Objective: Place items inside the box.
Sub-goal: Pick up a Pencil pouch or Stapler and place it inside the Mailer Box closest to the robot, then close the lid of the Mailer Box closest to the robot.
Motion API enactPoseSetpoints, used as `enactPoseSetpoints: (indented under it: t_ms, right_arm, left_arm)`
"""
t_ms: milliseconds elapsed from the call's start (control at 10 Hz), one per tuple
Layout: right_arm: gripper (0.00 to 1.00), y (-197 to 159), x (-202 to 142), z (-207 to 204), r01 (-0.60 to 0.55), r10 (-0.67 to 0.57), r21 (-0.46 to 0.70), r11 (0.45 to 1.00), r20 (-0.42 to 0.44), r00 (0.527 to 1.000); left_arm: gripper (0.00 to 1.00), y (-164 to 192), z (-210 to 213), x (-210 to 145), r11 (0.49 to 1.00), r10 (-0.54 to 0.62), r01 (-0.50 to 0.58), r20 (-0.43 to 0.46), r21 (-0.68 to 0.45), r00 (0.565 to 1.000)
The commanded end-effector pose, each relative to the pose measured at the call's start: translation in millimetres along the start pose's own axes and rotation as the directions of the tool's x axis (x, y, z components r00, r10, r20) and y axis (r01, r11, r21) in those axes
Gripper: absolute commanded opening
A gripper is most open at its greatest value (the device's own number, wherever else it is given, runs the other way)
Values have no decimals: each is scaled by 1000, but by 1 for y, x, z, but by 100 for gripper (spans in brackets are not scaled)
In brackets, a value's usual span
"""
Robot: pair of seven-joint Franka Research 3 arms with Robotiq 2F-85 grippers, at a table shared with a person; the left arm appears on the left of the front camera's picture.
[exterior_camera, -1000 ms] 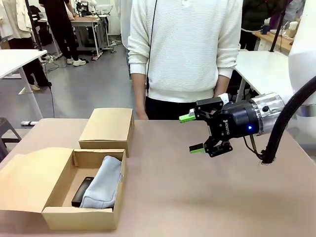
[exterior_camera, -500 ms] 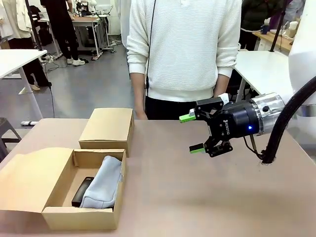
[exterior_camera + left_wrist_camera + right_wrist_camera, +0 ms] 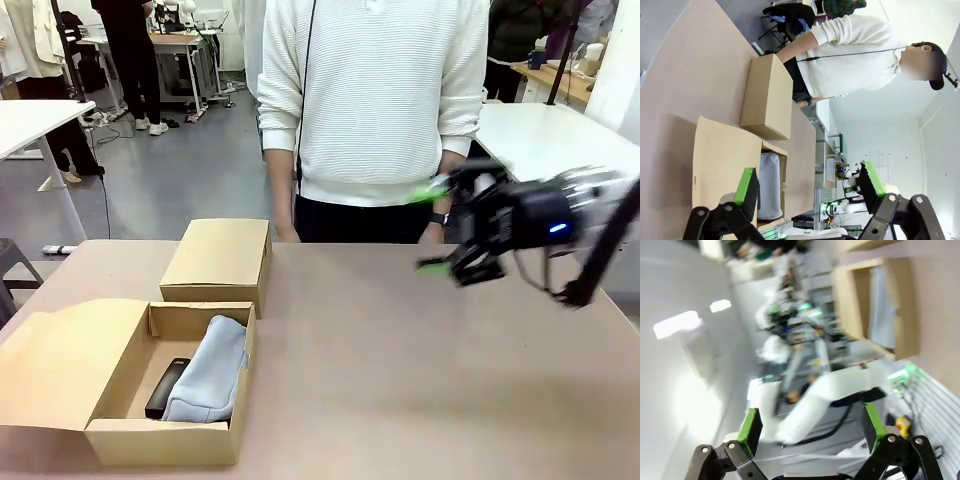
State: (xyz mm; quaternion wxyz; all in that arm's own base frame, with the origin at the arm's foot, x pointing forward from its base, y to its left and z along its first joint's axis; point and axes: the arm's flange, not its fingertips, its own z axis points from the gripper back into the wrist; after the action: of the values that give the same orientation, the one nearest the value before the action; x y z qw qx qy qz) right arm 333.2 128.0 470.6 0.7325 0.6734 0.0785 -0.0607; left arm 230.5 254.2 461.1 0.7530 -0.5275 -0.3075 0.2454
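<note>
Right jaws: spread, nothing between them. In the front view they are blurred at the right of the frame, above the counter (image 3: 400, 380) and in front of the person (image 3: 375, 100). In the right wrist view the green pads (image 3: 750, 424) stand well apart.
Left jaws: spread and empty. In the left wrist view the pads (image 3: 746, 185) rise from the bottom edge, with the scene turned sideways behind them.
Count: two cardboard boxes, one pouch, one stapler, two sets of jaws, one person at the counter.
Box (image 3: 165, 440): long, shallow, brown, in the lower left of the front view. It is open upward, and its wide lid (image 3: 60, 365) lies flat to the left.
Box axis: the long side runs from the bottom of the frame toward the top.
Pouch (image 3: 210, 370): soft pale grey fabric, inside the box along its right wall. The upper end is bunched near the far right corner.
Pouch axis: lengthwise with the box, bottom to top of the frame, leaning slightly right.
Stapler (image 3: 168, 388): a black oblong inside the box, just left of the pouch and touching it. Its detail is too small to make out.
Stapler axis: roughly parallel to the pouch, upper end tipped a little right.
Second box (image 3: 218, 258): shorter, squarer and closed, just above the open box in the frame, left of centre.
Left wrist view: the lid (image 3: 720, 170), pouch (image 3: 769, 185) and second box (image 3: 767, 97) sit at centre left.
Right wrist view: blurred, with the box (image 3: 900, 305) at the upper right.
</note>
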Motion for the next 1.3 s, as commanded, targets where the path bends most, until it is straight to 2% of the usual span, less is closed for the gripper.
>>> enactPoseSetpoints:
  t_ms: [0, 100, 200, 400, 500, 600, 1200]
  right_arm:
    - [100, -15, 1, 69, 63, -60, 163, 985, -22, 998]
    - [100, -26, -6, 85, 80, -69, 135, 988, -85, 994]
    - [100, -41, -14, 105, 69, -48, 99, 993, -201, 978]
    - [100, -69, -23, 131, 45, -46, -25, 999, -77, 996]
    - [100, -72, -22, 120, 25, -25, -124, 992, 3, 1000]
    - [100, -56, -21, 125, 108, -98, 61, 992, -140, 985]
    - [100, -56, -21, 125, 108, -98, 61, 992, -140, 985]
  left_arm:
    - [100, 1, -2, -3, 1000, -14, 15, 7, -25, 1000]
    - [100, 1, -2, -3, 1000, -14, 15, 7, -25, 1000]
    - [100, 1, -2, -3, 1000, -14, 15, 7, -25, 1000]
    - [100, 1, -2, -3, 1000, -14, 15, 7, -25, 1000]
    - [100, 1, -2, -3, 1000, -14, 15, 7, -25, 1000]
    - [100, 1, -2, -3, 1000, -14, 15, 7, -25, 1000]
    - [100, 1, -2, -3, 1000, -14, 15, 7, -25, 1000]
